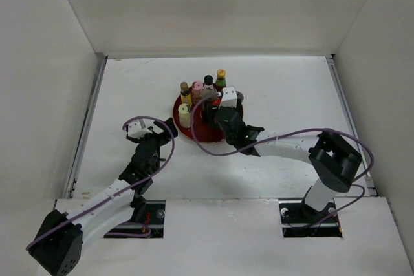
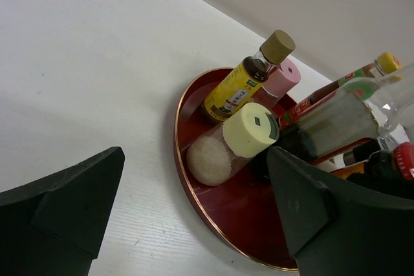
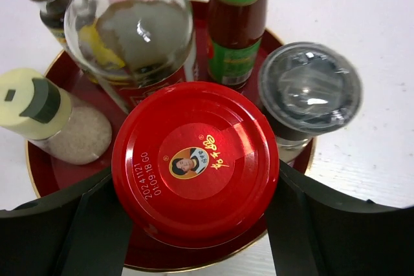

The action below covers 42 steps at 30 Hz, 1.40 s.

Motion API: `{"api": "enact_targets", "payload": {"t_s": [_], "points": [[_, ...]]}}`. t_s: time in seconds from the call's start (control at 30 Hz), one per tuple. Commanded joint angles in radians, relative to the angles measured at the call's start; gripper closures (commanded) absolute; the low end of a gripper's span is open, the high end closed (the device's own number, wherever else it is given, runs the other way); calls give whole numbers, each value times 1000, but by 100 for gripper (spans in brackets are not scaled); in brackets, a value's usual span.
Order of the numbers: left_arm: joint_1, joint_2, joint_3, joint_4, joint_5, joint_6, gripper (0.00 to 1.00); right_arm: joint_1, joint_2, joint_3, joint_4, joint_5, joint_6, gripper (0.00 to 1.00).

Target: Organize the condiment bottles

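One red-lidded jar (image 3: pixel 195 163) in R jaws

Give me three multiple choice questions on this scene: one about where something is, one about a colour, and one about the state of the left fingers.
1. Where does the pale yellow-capped bottle stand?
A. on the red tray
B. outside the tray
C. stacked on another bottle

2. What colour is the lid of the jar between the right fingers?
A. grey
B. red
C. pink

3. How are the left fingers?
A. open, holding nothing
B. shut on a bottle
C. shut on the tray's rim

Answers:
1 A, its base sits inside the tray's rim.
2 B, the right wrist view shows a red lid filling the space between the fingers.
3 A, they stand wide apart with nothing gripped.
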State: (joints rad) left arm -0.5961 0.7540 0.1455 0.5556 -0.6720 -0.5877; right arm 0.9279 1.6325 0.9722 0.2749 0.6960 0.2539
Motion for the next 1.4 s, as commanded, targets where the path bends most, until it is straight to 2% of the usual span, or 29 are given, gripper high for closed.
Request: {"api": "enact_targets", "payload": {"t_s": [0.0,0.1,0.2,0.4,0.5,0.53,0.77,0.93,1.17,1.37], "points": [[6,-10,-11,20,-8,-12,6,19,10,80,185,8,-1,44],[8,2,-7,21,-8,-14,0,33,46,71,191,10,11,43],[9,7,-7,20,-23,-15,0,47,73,48,199,19,24,41],[11,22,-4,20,-49,-20,0,59,63,-1,201,25,56,27],[12,41,3,17,-40,-31,0,62,27,-20,195,28,56,13],[12,42,6,17,-37,-35,0,67,3,-27,188,30,53,0],[-8,-39,28,-68,-49,-55,0,101,-278,-130,201,82,-53,0],[-15,-2,101,-235,-94,-69,0,53,-485,-315,254,186,-30,0],[-52,74,232,-486,-87,-84,0,-91,-739,-565,137,252,178,0],[-73,-27,171,-496,-100,-100,0,-241,-766,-613,-6,139,370,0]]}}
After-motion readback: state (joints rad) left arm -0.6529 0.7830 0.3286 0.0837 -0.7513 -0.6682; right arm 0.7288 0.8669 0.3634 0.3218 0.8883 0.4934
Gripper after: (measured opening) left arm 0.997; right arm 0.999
